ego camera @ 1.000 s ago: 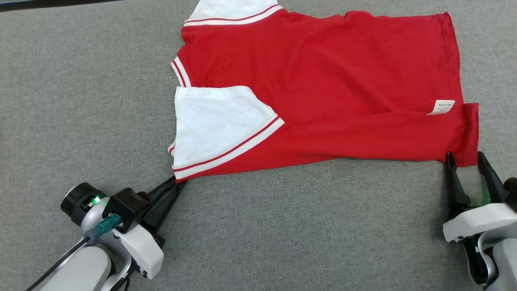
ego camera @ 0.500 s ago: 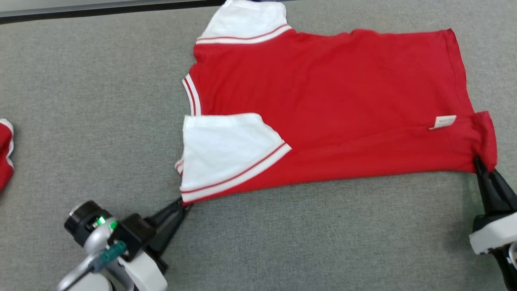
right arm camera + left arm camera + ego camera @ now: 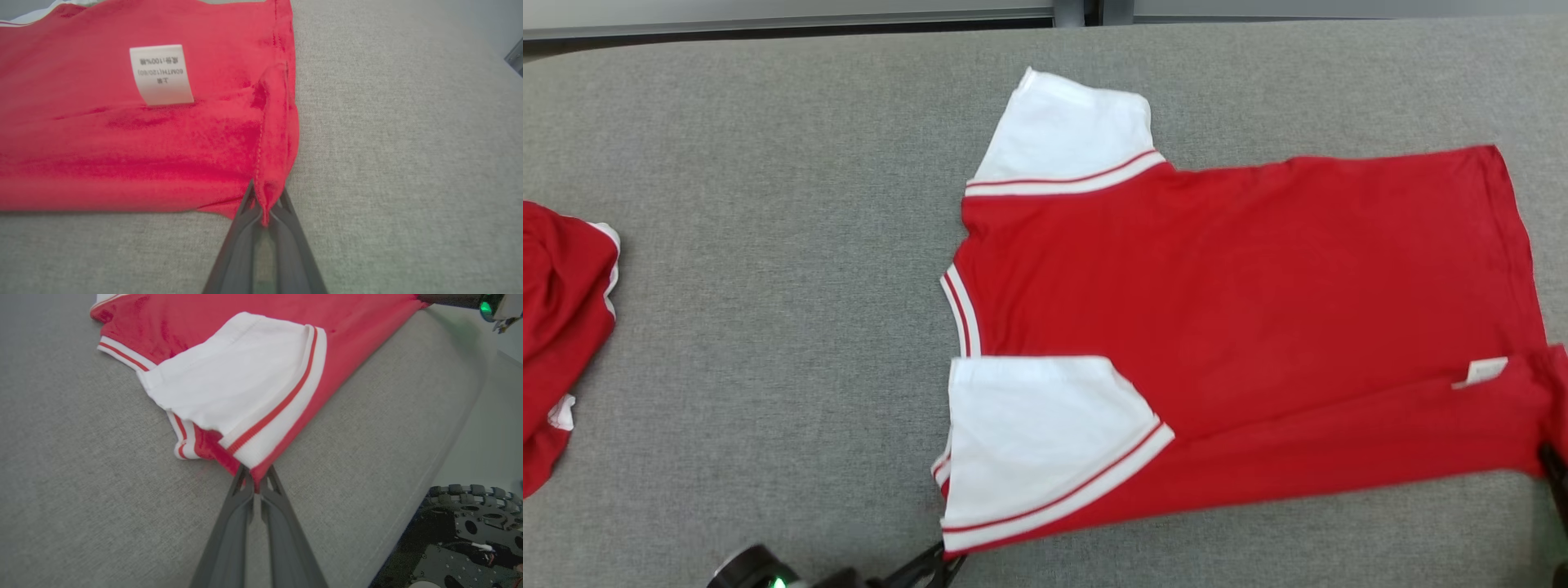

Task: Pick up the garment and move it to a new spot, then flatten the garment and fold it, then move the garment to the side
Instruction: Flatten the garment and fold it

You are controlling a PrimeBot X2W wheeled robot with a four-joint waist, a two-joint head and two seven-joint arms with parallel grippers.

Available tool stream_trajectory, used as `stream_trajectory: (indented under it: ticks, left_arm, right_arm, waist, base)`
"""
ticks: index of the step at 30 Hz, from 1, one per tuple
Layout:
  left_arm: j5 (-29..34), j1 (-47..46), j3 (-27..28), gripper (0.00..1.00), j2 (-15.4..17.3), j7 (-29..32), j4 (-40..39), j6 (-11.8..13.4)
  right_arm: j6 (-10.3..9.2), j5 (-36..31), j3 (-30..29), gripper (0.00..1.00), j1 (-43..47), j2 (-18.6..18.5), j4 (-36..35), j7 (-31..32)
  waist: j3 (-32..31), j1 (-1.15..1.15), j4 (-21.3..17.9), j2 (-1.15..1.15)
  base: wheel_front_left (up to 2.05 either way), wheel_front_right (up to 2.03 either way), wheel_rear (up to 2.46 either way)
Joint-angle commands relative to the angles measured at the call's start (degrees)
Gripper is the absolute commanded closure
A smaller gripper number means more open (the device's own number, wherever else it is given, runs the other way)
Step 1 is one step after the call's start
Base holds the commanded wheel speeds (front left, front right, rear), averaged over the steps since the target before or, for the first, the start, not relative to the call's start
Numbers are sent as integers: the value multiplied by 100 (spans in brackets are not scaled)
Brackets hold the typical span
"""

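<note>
Firstly, the risk on the left side. The left end effector is clenched on only a thin point of the garment, just below the cuff of the lower white sleeve. I think such a small bite can slip out if the cloth is pulled hard or lifted fast. At the far left edge of the head view lies another red cloth, well apart for now. If the garment is carried that way, the two may overlap.

On the right side, the right end effector is clenched on the corner of the hem, where the cloth is gathered into a narrow upright pleat. If the two arms do not move together, the near edge between them may sag or twist. Then the folded strip could open and the fold would come out crooked. Too much pull apart can also drag one corner free.

The garment lies on the grey tabletop, from the centre to the right edge of the head view. It is a red shirt with white sleeves, and its neck points to the left of the frame. The neckline trim is white with a red stripe. The upper sleeve is spread out towards the top of the frame, while the lower sleeve is folded in over the body. The near side is already turned over as a long strip, and a white care label shows near the right corner. The cloth is mostly flat, with soft wrinkles.
</note>
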Motion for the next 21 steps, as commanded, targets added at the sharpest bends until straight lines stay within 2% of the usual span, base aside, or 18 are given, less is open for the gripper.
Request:
stream_trajectory:
  ticks: [1, 6, 7, 8, 9, 10, 14, 15, 16, 18, 21]
  left_arm:
    - [-44, 105, 10, 100, 60, -6, -26, 50]
    - [-324, 453, 80, 100, -4, -135, 22, 210]
    - [-333, 493, 33, 100, -9, -90, 95, 189]
    - [-395, 520, -5, 60, -12, -19, 143, 167]
    - [-407, 503, -4, 20, -25, 1, 141, 159]
    - [-383, 471, -6, 0, -16, 37, 149, 175]
    - [-436, 495, -39, 0, 31, 271, 161, 238]
    - [-430, 351, 370, 0, 150, 196, -169, 595]
    - [-272, 63, 580, 0, 242, 144, -257, 697]
    - [-281, -284, 797, 0, 169, 62, -303, 736]
    - [-470, -1049, 1088, 0, -14, -5, -128, 581]
  right_arm:
    - [-13, 65, -24, 100, 136, -42, -20, 25]
    - [-13, 248, -164, 100, 583, 6, -279, 129]
    - [-14, 227, -348, 51, 663, 67, -273, 124]
    - [-14, 187, -432, 0, 699, 98, -277, 129]
    - [-15, 122, -543, 0, 720, 117, -301, 112]
    - [-13, 130, -660, 0, 763, 177, -301, 108]
    - [-12, 198, -940, 0, 1090, 296, -343, 439]
    - [-12, -726, -1582, 0, 1055, 425, -586, 177]
    - [-12, -1120, -1713, 0, 853, 620, -779, 71]
    - [-12, -1412, -1745, 0, 646, 872, -997, 17]
    - [-12, -1760, -1738, 0, 303, 1171, -1294, -10]
  waist:
    - [-19, 0, 27, 0]
    - [-27, 0, 38, 0]
    - [-47, 0, 41, 0]
    - [-61, 0, 43, 0]
    - [-77, 0, 44, 0]
    - [-93, 0, 42, 0]
    - [-161, 0, 22, 0]
    - [-241, 0, -87, 0]
    - [-261, 0, -109, 0]
    - [-253, 0, -117, 0]
    - [-152, 0, -111, 0]
  base:
    - [0, 0, 0]
    - [0, 0, 0]
    - [0, 0, 0]
    - [0, 0, 0]
    - [0, 0, 0]
    - [0, 0, 0]
    - [0, 0, 0]
    - [0, 0, 0]
    - [0, 0, 0]
    - [0, 0, 0]
    - [0, 0, 0]
